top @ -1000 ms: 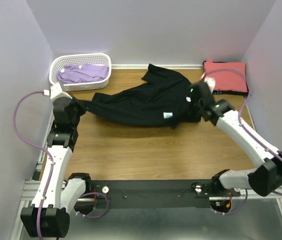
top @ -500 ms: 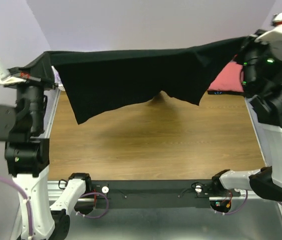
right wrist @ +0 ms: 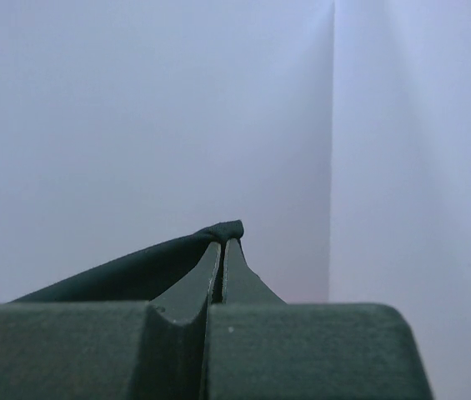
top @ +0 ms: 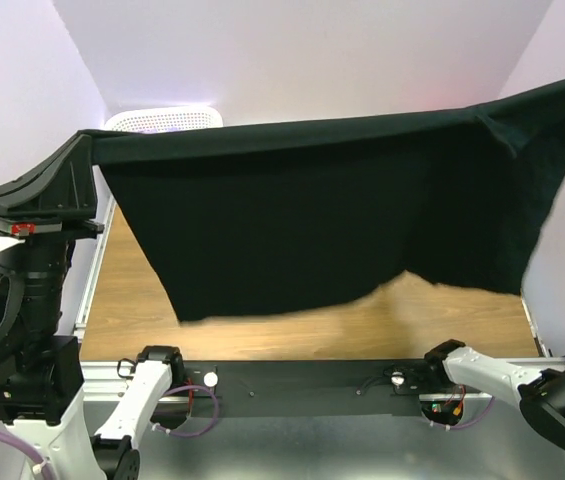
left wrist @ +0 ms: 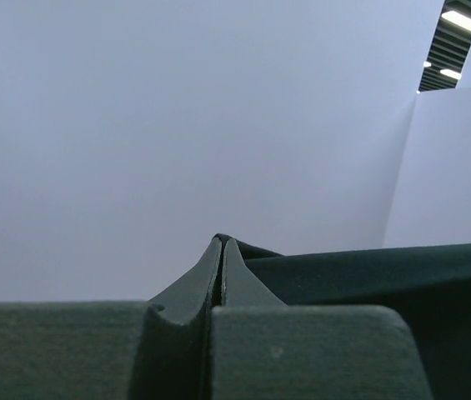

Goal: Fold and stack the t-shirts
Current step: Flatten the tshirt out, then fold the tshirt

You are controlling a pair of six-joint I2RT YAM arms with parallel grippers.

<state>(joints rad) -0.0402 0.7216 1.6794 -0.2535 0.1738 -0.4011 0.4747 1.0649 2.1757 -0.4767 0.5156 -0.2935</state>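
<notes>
The black t-shirt (top: 332, 220) hangs high in the air, stretched wide like a curtain between my two arms. My left gripper (top: 84, 138) is shut on its left corner; in the left wrist view the jaws (left wrist: 221, 242) pinch the cloth (left wrist: 368, 271) at their tips. My right gripper is beyond the top view's right edge; in the right wrist view it (right wrist: 223, 242) is shut on a bunched black edge (right wrist: 135, 271). The hanging shirt hides the far half of the table, and of the other t-shirts only a little of the purple one can be seen.
The white lattice basket (top: 162, 119) shows only its rim above the shirt at the back left. The wooden table (top: 292, 335) shows below the shirt's hem. Pale walls close in on left, back and right.
Both arms have risen further with the shirt, from lying on the table to stretched taut overhead. The right gripper has left the top view, and the shirt now hides the coral-red one.
</notes>
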